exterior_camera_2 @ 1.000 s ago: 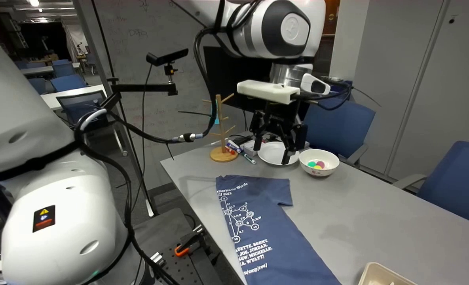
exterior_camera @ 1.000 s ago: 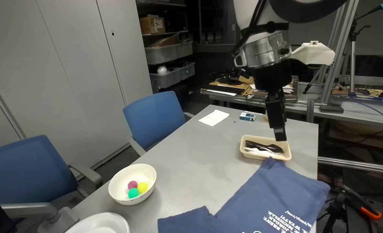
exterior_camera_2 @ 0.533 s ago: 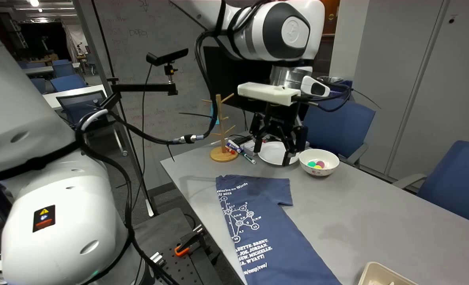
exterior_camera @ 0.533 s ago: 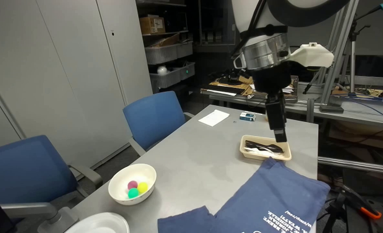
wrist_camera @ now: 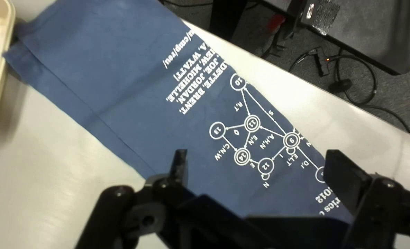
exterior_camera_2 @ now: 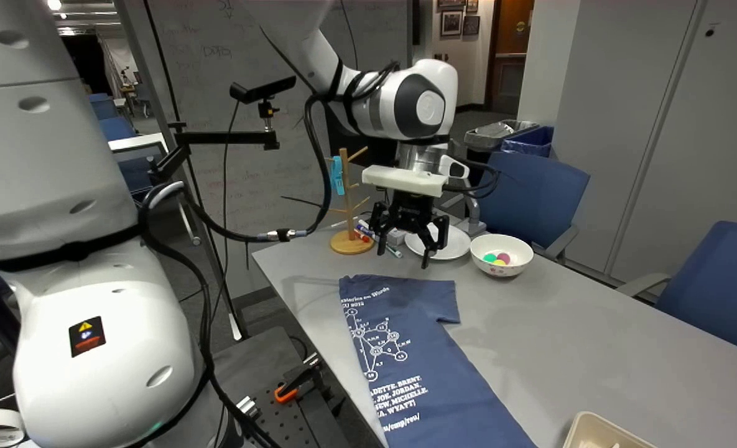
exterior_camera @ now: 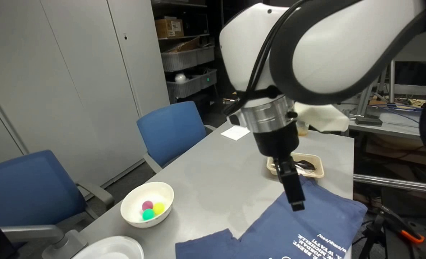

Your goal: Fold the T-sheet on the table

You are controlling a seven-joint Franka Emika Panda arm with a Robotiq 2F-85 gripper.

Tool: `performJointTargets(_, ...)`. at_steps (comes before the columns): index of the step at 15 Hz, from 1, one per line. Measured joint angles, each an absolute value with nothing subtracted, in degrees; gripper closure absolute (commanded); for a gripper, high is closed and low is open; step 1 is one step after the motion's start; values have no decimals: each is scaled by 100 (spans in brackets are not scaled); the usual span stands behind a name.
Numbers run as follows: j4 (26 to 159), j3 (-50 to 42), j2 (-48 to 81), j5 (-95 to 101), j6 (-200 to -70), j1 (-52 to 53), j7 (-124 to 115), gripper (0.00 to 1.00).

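The light-grey table (exterior_camera_2: 592, 330) is the biggest thing near me. Taking the navy T-shirt (exterior_camera_2: 430, 367) as the clock's centre in an exterior view, the white robot arm (exterior_camera_2: 110, 367) rises at nine and arches over towards twelve. A blue chair (exterior_camera_2: 533, 193) stands at one o'clock, a second blue chair (exterior_camera_2: 713, 286) at half past two. The shirt itself lies on the tabletop, a sleeve out at one, its white print running off along one long edge; a lower corner reaches past the table's edge. At eleven there's a wooden peg stand (exterior_camera_2: 349, 214) with a light-blue object (exterior_camera_2: 337, 175) hanging on it. The gripper (exterior_camera_2: 403, 257) hangs just before twelve, above the table; in the wrist view its fingers (wrist_camera: 179, 167) are spread wide, the shirt visible between them. Near four is a beige tray (exterior_camera_2: 592, 426), just beside the shirt; whether they touch, I can't tell. A white plate (exterior_camera_2: 457, 244) sits at twelve, partly behind the gripper, and a white bowl (exterior_camera_2: 517, 267) at one. Markers (exterior_camera_2: 362, 236) lie beside the stand's foot, and three small balls (exterior_camera: 158, 208), pink, yellow and green, huddle in the bowl.
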State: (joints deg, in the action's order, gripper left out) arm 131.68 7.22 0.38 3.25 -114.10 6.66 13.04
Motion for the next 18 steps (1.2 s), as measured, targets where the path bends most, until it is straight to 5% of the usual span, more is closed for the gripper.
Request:
performJointTargets(8,12766,1219,1453,293,-13478,989,1776,0)
performJointTargets(18,12558,1275,1937,380,-13617,993,2026,0)
